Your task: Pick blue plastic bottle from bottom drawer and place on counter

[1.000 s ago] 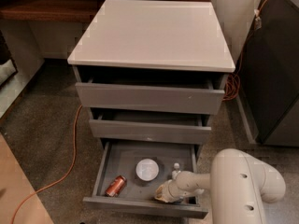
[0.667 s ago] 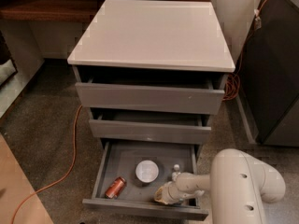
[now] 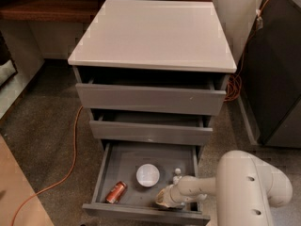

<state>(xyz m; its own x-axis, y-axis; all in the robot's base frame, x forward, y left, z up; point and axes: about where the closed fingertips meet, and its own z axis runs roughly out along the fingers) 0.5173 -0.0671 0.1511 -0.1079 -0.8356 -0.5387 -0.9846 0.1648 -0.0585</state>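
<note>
The grey cabinet has all three drawers pulled out in steps, and the bottom drawer (image 3: 123, 161) reaches furthest forward, its flat grey floor in view from above. The end effector (image 3: 165, 197) is down inside this drawer at the front right, close to the front wall, on the end of a pale forearm that comes in from the right over the drawer's side. The bulky white arm (image 3: 249, 187) fills the lower right corner. Whether the end effector is spread wide, narrowed or holding anything cannot be told from this view. The blue plastic bottle (image 3: 177, 175) is in the bottom drawer near the right wall, just behind the forearm and a little further back than the end effector. Only its pale top part shows, and whether anything touches it cannot be told. A white bowl (image 3: 147, 175) sits near the middle of the drawer floor, to the left of the bottle and apart from it. A reddish-brown can (image 3: 116, 192) lies on its side at the front left, tilted on a diagonal. The glossy white desk (image 3: 153, 32) on top of the cabinet carries nothing. A dark wooden shelf (image 3: 47, 7) runs behind it on the left. An orange cable (image 3: 71, 160) trails over the carpet beside the cabinet.
</note>
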